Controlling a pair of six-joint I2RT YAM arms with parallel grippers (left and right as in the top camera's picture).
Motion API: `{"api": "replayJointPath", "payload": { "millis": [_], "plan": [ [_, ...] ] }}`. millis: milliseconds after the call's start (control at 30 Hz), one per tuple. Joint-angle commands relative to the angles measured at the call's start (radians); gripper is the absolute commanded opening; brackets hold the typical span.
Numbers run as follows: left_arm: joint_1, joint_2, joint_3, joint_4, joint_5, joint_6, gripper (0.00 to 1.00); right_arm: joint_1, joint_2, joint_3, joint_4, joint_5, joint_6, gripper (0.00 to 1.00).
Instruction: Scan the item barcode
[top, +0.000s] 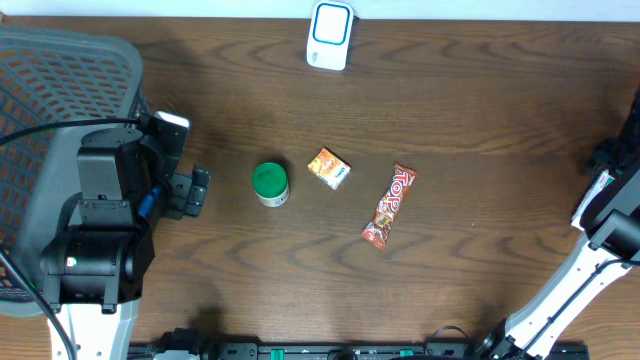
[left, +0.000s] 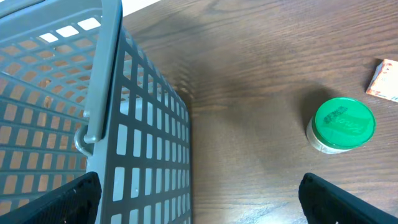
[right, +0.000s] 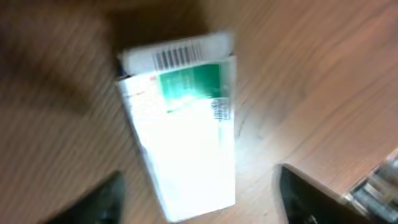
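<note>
In the right wrist view, a white box (right: 186, 130) with a green panel lies flat on the wooden table, its barcode (right: 177, 57) facing up at the far end. My right gripper (right: 208, 205) is open, with one finger on each side of the box's near end and a gap on both sides. The view is blurred. In the overhead view the right arm (top: 610, 205) shows, at the right edge, and the box is out of frame. The white and blue scanner (top: 330, 35) stands at the table's far edge. My left gripper (top: 195, 190) (left: 199, 205) is open and empty beside the basket.
A grey mesh basket (top: 40, 90) (left: 143, 155) fills the left side. Mid-table lie a green-lidded jar (top: 270, 184) (left: 342, 124), a small orange packet (top: 329, 168) and a red candy bar (top: 389, 205). The table's right edge (right: 373, 180) is close to my right fingers.
</note>
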Motion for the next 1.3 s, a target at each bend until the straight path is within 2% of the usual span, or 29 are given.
{"api": "replayJointPath", "payload": {
  "millis": [0,300,400,700,833,933,1067,1267],
  "plan": [
    [0.005,-0.003,-0.003,0.000,0.013,-0.010,0.99,-0.004,-0.003,0.013,0.008,-0.101,-0.037,0.99],
    [0.005,-0.003,-0.003,0.000,0.013,-0.010,0.99,0.067,-0.198,0.045,0.028,-0.455,-0.065,0.99],
    [0.005,-0.003,-0.003,0.000,0.013,-0.010,0.99,0.130,-0.289,0.045,-0.020,-0.507,-0.068,0.99],
    [0.005,-0.003,-0.003,0.000,0.013,-0.010,0.99,0.489,-0.502,0.045,-0.200,-0.505,0.039,0.99],
    [0.005,-0.003,-0.003,0.000,0.013,-0.010,0.99,0.703,-0.554,0.044,-0.217,-0.438,0.079,0.99],
    [0.005,-0.003,-0.003,0.000,0.013,-0.010,0.99,0.899,-0.562,0.044,-0.247,-0.353,0.184,0.99],
    [0.005,-0.003,-0.003,0.000,0.013,-0.010,0.99,1.065,-0.562,0.041,-0.259,-0.307,0.291,0.99],
    [0.005,-0.003,-0.003,0.000,0.013,-0.010,0.99,1.271,-0.562,0.021,-0.270,-0.066,0.447,0.99]
  ]
}}
